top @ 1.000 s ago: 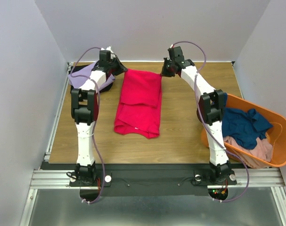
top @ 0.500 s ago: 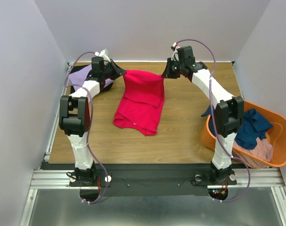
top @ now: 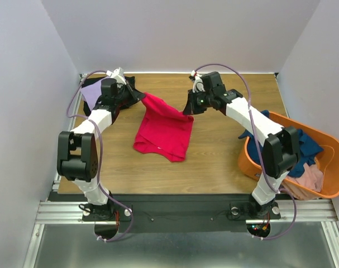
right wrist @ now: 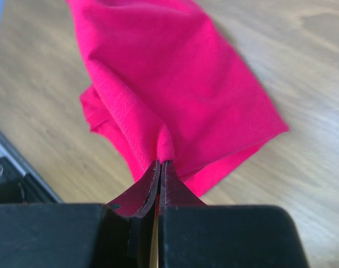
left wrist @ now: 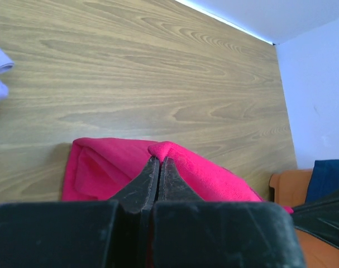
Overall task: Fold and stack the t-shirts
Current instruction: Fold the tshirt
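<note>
The crimson-pink t-shirt (top: 163, 129) hangs folded between both grippers, its lower end lying on the table. My left gripper (top: 142, 97) is shut on its far left corner; the pinch shows in the left wrist view (left wrist: 159, 157) on the pink cloth (left wrist: 214, 178). My right gripper (top: 189, 110) is shut on the far right corner, seen in the right wrist view (right wrist: 160, 162) with the shirt (right wrist: 175, 84) draped below. A lavender shirt (top: 94, 89) lies on a black shirt (top: 124, 84) at the far left. Navy (top: 295, 146) and dusty pink (top: 309, 177) shirts lie in the tub.
The orange plastic tub (top: 335, 167) stands at the table's right edge, beside the right arm. The wooden table (top: 214, 156) is walled by white panels at the back and sides. A metal rail (top: 175, 212) runs along the near edge.
Both grippers have moved nearer and higher, carrying the pink shirt's far edge toward the front. The shirt now sags and bunches more between them.
</note>
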`<action>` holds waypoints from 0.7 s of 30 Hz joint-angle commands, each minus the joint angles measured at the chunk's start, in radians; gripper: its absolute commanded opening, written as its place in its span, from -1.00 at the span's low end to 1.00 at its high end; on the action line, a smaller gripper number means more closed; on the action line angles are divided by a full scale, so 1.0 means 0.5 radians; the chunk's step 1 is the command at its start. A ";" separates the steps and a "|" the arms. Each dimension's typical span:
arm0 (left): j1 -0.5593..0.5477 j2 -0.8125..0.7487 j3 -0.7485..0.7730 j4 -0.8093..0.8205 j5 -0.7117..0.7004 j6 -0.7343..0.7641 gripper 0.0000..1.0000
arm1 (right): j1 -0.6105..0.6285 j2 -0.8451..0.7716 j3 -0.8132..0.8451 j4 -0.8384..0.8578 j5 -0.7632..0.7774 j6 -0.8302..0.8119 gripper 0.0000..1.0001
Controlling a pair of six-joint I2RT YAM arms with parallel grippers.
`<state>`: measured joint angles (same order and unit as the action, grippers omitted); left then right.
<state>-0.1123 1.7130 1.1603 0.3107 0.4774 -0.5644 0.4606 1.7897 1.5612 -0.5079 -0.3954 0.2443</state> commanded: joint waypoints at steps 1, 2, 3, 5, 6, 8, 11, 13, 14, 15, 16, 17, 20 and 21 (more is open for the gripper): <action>0.016 -0.226 -0.133 0.026 -0.022 0.125 -1.00 | 0.079 -0.198 -0.091 0.080 -0.016 -0.035 -0.99; 0.016 -0.284 -0.200 0.023 -0.022 0.132 -1.00 | 0.091 -0.214 -0.116 0.077 -0.010 -0.022 -0.99; 0.016 -0.315 -0.234 0.017 -0.022 0.150 -1.00 | 0.109 -0.250 -0.140 0.077 -0.004 -0.013 -0.99; 0.016 -0.385 -0.295 0.004 -0.019 0.171 -1.00 | 0.128 -0.293 -0.216 0.080 0.015 0.014 -0.99; 0.016 -0.468 -0.362 0.004 -0.031 0.190 -1.00 | 0.146 -0.342 -0.238 0.077 0.033 0.021 -0.99; 0.016 -0.603 -0.467 -0.008 -0.059 0.217 -1.00 | 0.174 -0.382 -0.315 0.077 0.036 0.039 -0.99; 0.019 -0.717 -0.559 -0.060 -0.102 0.279 -1.00 | 0.208 -0.474 -0.392 0.074 0.039 0.048 -0.99; 0.022 -0.800 -0.672 -0.124 -0.126 0.316 -1.00 | 0.247 -0.517 -0.462 0.071 0.036 0.063 -0.99; 0.022 -0.824 -0.673 -0.146 -0.126 0.325 -1.00 | 0.266 -0.533 -0.490 0.068 0.033 0.070 -0.99; 0.022 -0.864 -0.725 -0.198 -0.139 0.331 -1.00 | 0.315 -0.542 -0.527 0.065 0.039 0.076 -0.99; 0.022 -0.886 -0.749 -0.219 -0.148 0.337 -1.00 | 0.345 -0.554 -0.551 0.065 0.060 0.088 -0.99; 0.022 -0.940 -0.807 -0.238 -0.163 0.343 -1.00 | 0.376 -0.573 -0.570 0.065 0.076 0.094 -0.99; 0.025 -1.033 -0.881 -0.311 -0.249 0.349 -1.00 | 0.508 -0.600 -0.643 0.059 0.155 0.134 -0.99; 0.025 -1.082 -0.906 -0.345 -0.283 0.353 -1.00 | 0.557 -0.628 -0.671 0.059 0.168 0.149 -0.99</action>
<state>-0.1093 1.2430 0.7372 0.1776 0.3988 -0.4244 0.6724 1.5337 1.2533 -0.4973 -0.3500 0.2901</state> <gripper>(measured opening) 0.036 0.017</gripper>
